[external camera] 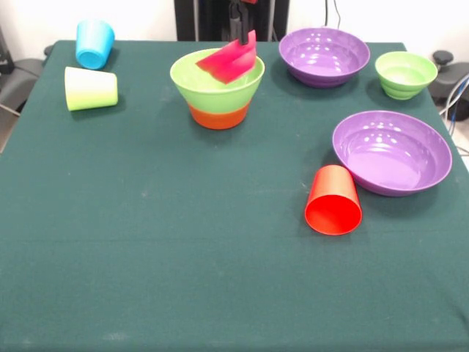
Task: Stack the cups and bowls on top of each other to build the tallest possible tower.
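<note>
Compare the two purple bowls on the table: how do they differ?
The near purple bowl looks wider than the far purple bowl. The near one has the orange cup lying on its side against it; the far one stands free, beside the small green bowl. Both are upright, glossy and empty.

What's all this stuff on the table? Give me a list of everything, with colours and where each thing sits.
Tower: one, lime green bowl nested in an orange one, far centre of the table.
Red cup: one, pinkish red, tilted in the tower's top bowl, under the claw.
Purple bowls: two, one far right of centre, one larger at the right edge.
Small green bowl: one, far right corner.
Orange cup: one, reddish orange, on its side, touching the larger purple bowl.
Lime green cup: one, on its side, far left.
Blue cup: one, sky blue, on its side, far left corner.
Table: one, dark green cloth.
Claw: one, black, at the red cup's upper edge.
</note>
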Available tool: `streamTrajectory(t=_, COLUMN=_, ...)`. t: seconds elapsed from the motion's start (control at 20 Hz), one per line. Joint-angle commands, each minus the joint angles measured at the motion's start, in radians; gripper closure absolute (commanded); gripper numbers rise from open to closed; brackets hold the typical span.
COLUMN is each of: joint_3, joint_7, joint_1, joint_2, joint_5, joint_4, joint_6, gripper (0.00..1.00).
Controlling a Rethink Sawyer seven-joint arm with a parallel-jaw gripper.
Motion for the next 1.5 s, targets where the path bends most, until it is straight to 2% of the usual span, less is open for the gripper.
streamTrajectory(t=0.05, joint_3=0.039, joint_7=0.197, joint_1=0.023, joint_2=0.120, joint_5=-0.004, joint_4=0.044, joint_6=-0.101, gripper=1.00)
streamTrajectory(t=0.3, joint_3=0.033, joint_7=0.190, joint_1=0.020, joint_2=0.152, joint_5=-0.015, joint_4=0.031, joint_6=-0.127, gripper=1.00)
streamTrajectory(t=0.5, joint_3=-0.009, joint_7=0.179, joint_1=0.045, joint_2=0.161, joint_5=-0.008, joint_4=0.018, joint_6=-0.118, gripper=1.00)
streamTrajectory(t=0.7, joint_3=-0.129, joint_7=0.165, joint_1=0.123, joint_2=0.158, joint_5=0.010, joint_4=0.004, joint_6=-0.076, gripper=1.00)
streamTrajectory(t=0.8, joint_3=-0.201, joint_7=0.147, joint_1=0.165, joint_2=0.148, joint_5=0.010, joint_4=-0.007, joint_6=-0.019, gripper=1.00)
streamTrajectory(t=0.95, joint_3=-0.257, joint_7=0.129, joint_1=0.193, joint_2=0.140, joint_5=0.004, joint_4=-0.020, joint_6=0.037, gripper=1.00)
streamTrajectory(t=1.15, joint_3=-0.250, joint_7=0.135, joint_1=0.188, joint_2=0.169, joint_5=0.004, joint_4=-0.023, joint_6=-0.001, gripper=1.00)
streamTrajectory(t=1.5, joint_3=-0.264, joint_7=0.129, joint_1=0.192, joint_2=0.196, joint_5=0.005, joint_4=-0.056, joint_6=-0.012, gripper=1.00)
